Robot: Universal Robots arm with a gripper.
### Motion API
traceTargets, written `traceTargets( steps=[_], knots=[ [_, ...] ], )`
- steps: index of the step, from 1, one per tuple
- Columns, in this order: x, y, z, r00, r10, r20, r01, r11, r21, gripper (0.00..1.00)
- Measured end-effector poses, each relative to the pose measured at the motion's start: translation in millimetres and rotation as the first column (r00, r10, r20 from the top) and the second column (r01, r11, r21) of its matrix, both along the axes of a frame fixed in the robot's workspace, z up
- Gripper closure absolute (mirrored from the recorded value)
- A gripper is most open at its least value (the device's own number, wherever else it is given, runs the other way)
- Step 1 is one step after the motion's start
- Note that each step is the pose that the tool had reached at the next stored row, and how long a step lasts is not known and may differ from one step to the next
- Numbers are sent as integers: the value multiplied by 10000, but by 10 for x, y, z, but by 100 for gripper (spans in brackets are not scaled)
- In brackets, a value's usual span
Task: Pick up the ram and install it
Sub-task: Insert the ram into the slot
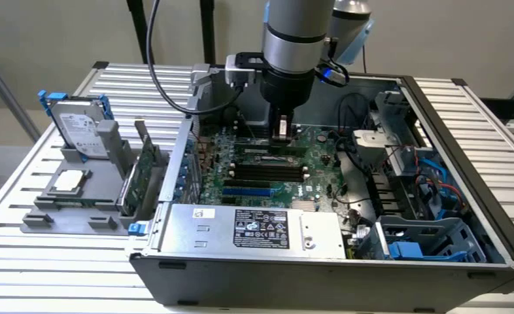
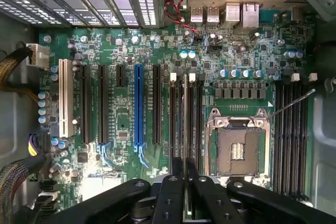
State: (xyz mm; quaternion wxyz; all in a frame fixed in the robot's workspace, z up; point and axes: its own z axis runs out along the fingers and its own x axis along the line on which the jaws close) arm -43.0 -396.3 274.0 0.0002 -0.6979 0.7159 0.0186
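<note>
1. One arm, and you've got its gripper [image 1: 282, 131] down inside the open computer case [image 1: 327, 275], right over the motherboard [image 2: 121, 124].
2. The fingers [image 2: 176, 187] are clamped on the ram [image 2: 185, 119]. From the wrist view you're looking at it edge-on, a thin strip running straight out from between the two black finger pads.
3. The ram stands upright on its long edge, lined up with a memory slot just beside the CPU socket [image 2: 239, 142]. It sits between that socket and the blue slot [image 2: 138, 103].
4. The white latch clips [image 2: 173, 77] at the far end of that slot bank flank the ram's tip. I can't tell whether the stick is seated all the way or just resting in the slot.
5. The CPU socket itself is bare, with its metal frame around it and a thin lever sticking out on the side away from the ram.
6. The power supply [image 1: 248, 229] sits at the near edge of the case, well apart from the socket.
7. Outside the case, well away from the socket on the exterior view's left, a grey tray [image 1: 65, 219] holds a hard drive [image 1: 76, 127], a green expansion card [image 1: 139, 173] on edge and a small silver processor [image 1: 69, 181].
</note>
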Motion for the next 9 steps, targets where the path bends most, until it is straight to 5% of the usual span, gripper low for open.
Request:
traceTargets(
  steps=[9],
  knots=[
    [3, 0, -163, 10000, 1, 0, -1, 10000, -1, 100]
  ],
)
